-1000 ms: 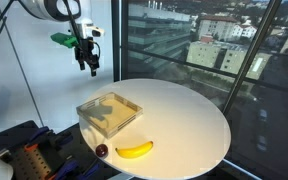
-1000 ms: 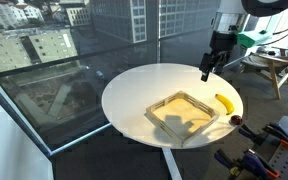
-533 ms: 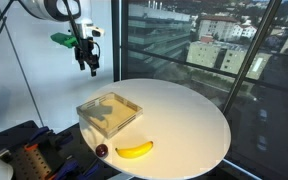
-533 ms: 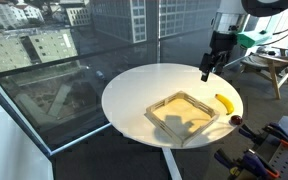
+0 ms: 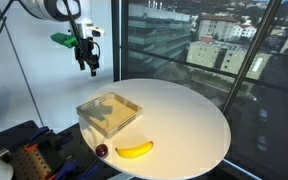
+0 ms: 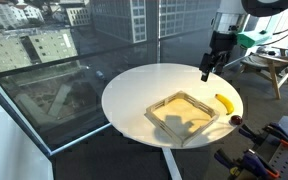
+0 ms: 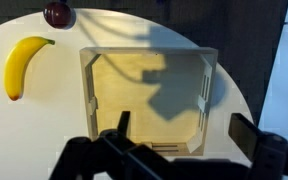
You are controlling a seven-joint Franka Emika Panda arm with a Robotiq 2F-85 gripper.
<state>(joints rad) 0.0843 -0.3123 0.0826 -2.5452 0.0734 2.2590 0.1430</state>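
Note:
My gripper (image 5: 90, 68) hangs high in the air above the far edge of the round white table (image 5: 189, 120); it also shows in an exterior view (image 6: 206, 72). In the wrist view its fingers (image 7: 180, 132) are spread open and hold nothing. Below it sits a square box with a wooden floor (image 7: 149, 95), seen in both exterior views (image 5: 110, 111) (image 6: 183, 113). A yellow banana (image 7: 21, 63) lies beside the box (image 5: 135, 149) (image 6: 224, 102). A dark red round fruit (image 7: 58, 14) (image 5: 102, 150) (image 6: 236, 119) lies next to the banana.
A large window with a city view runs behind the table (image 5: 214, 45). A rack with tools stands low beside the table (image 5: 29, 160) (image 6: 274, 140). A wooden chair (image 6: 272, 68) stands behind the arm.

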